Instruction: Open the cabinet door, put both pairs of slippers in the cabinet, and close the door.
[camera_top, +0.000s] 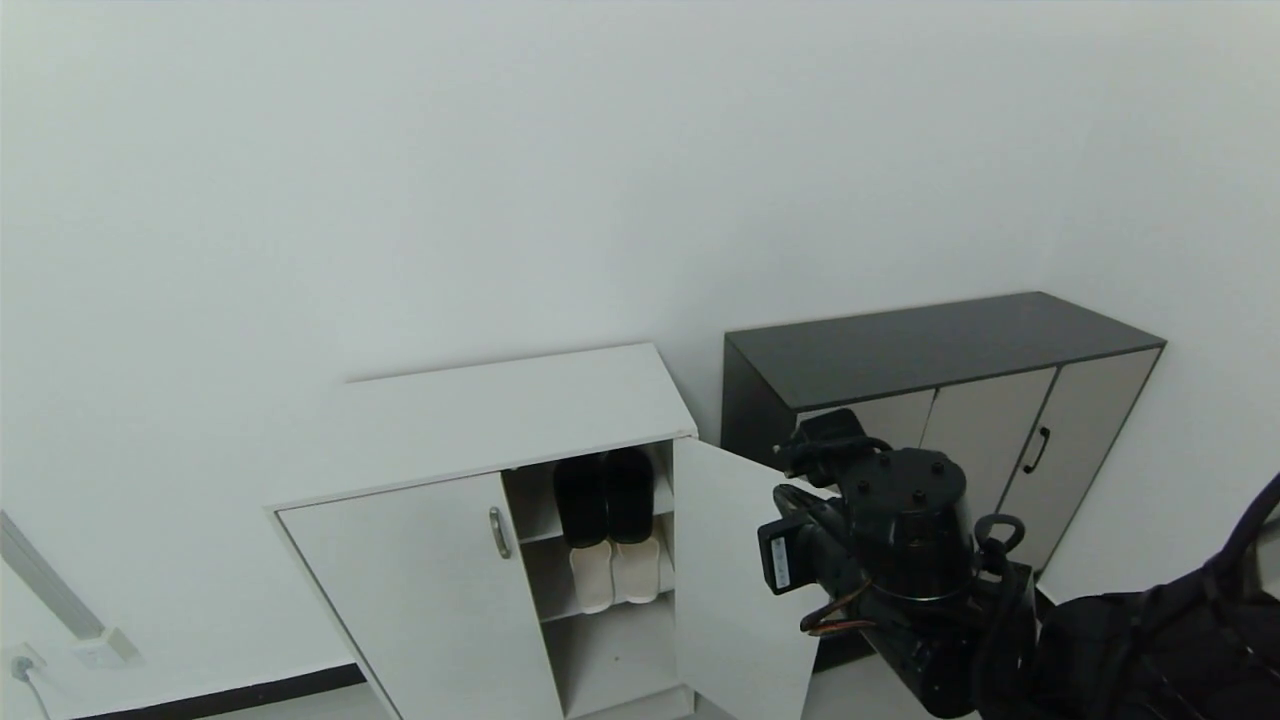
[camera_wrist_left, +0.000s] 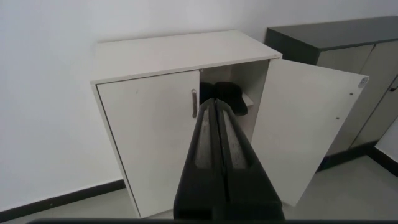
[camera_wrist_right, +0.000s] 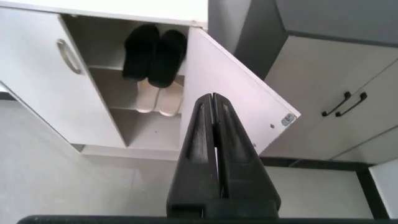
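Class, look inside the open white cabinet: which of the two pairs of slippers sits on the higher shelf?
The black pair. It sits on the upper shelf, directly above the white pair, which is one shelf lower.

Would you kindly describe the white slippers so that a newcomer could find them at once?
Find the white cabinet against the wall, left of the dark-topped cabinet, with its right door open. Inside, the white slippers sit side by side on the second shelf down, directly under the black slippers; their pale colour and lower shelf set them apart.
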